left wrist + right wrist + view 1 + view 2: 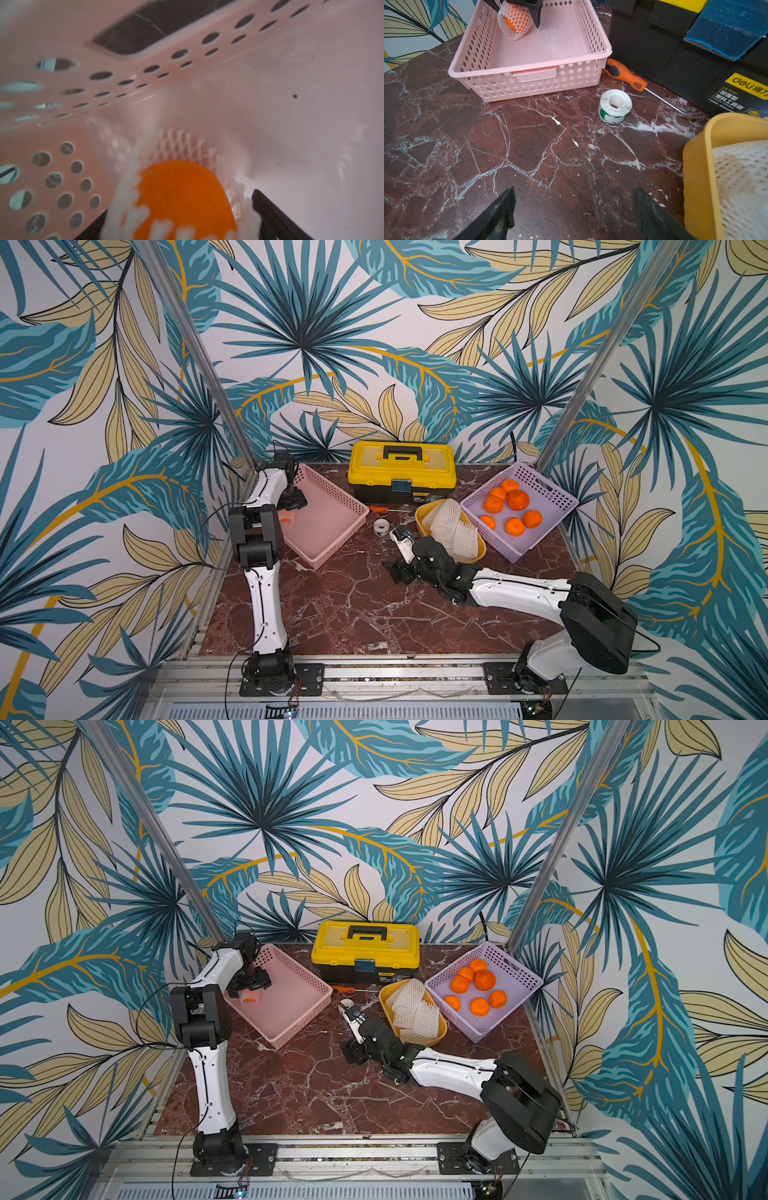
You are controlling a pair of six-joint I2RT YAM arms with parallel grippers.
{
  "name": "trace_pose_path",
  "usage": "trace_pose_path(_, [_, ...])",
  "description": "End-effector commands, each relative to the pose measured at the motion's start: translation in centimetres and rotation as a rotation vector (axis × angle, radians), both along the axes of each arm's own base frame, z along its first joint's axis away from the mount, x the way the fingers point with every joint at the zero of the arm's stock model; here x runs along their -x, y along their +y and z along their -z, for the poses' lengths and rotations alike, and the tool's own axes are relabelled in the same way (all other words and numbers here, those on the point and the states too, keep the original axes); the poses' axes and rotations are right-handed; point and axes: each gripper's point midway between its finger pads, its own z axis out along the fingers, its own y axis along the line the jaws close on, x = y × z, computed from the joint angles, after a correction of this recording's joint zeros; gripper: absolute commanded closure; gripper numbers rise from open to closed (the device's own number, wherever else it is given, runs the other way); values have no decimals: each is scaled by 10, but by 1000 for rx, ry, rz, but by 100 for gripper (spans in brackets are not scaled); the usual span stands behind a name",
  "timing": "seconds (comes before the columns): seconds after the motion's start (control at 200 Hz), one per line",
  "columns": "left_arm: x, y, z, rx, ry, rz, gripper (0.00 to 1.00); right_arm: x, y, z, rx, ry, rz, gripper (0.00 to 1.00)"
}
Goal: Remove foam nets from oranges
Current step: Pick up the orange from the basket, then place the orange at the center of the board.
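Observation:
An orange [182,197] still in its white foam net [180,143] is at the far left corner of the pink basket [336,488]. My left gripper [286,514] reaches down into the basket and is still wide open around this netted orange [515,22], just starting to close, one finger on each side of the net. Several bare oranges [517,499] lie in the purple basket [552,489] at the right. Several empty foam nets [451,522] are piled in the yellow bowl [424,518]. My right gripper [574,197] is open and empty, low over the table left of the bowl.
A yellow and black toolbox [401,472] stands at the back centre. In front of it lie an orange-handled screwdriver [625,74] and a roll of tape [614,106]. The basket wall [187,41] is close beside my left gripper.

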Motion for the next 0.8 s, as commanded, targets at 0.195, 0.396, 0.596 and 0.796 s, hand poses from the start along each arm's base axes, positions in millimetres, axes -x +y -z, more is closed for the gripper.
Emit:
trace_pose_path(0.195, [-11,-19,-40,83,-110,-41,27,0,0,2,12,4,1,11])
trace_pose_path(0.396, [-4,-60,-99,143,-226,-18,31,-6,-12,-5,11,-44,59,12])
trace_pose_path(0.596, [25,-129,-154,245,-328,73,31,-12,-29,-18,-16,-102,150,12])
trace_pose_path(0.796, [89,-225,-155,339,-395,218,33,-16,-47,-29,-55,-145,235,12])
